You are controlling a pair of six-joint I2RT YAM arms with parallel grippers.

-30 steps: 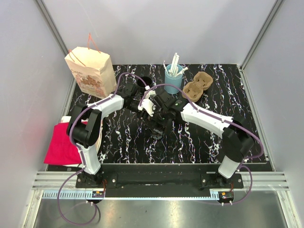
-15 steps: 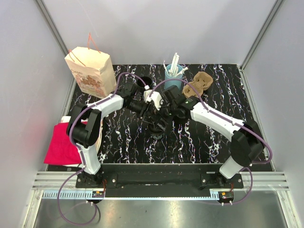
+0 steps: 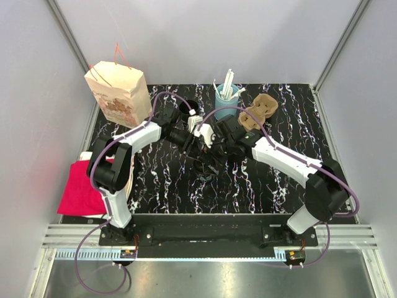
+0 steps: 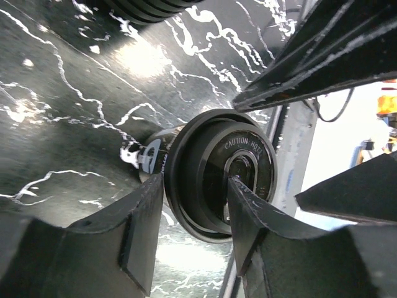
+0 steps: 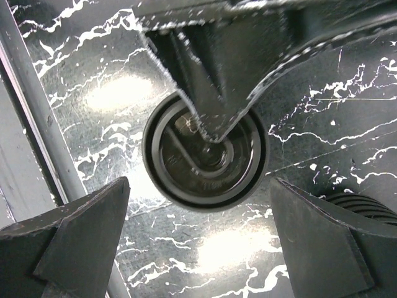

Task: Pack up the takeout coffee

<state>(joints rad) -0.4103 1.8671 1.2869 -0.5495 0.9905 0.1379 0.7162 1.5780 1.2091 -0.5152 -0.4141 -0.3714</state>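
Coffee (image 4: 214, 164): your left gripper (image 4: 195, 208) is straddling it half-open, hold unclear; right gripper (image 5: 198, 186) is hovering wide, empty. Next likely clamping, lifting toward ten-o'clock bag (image 3: 118, 93).

Raised lettering reading "CAUTION HOT" was recorded on the black lid of the takeout coffee (image 4: 208, 186), curving above the oval sip opening, in the left wrist view. A pale printed mark on the cup's side was too blurred to read. Reddish print on the paper bag (image 3: 121, 99) was too small to read.
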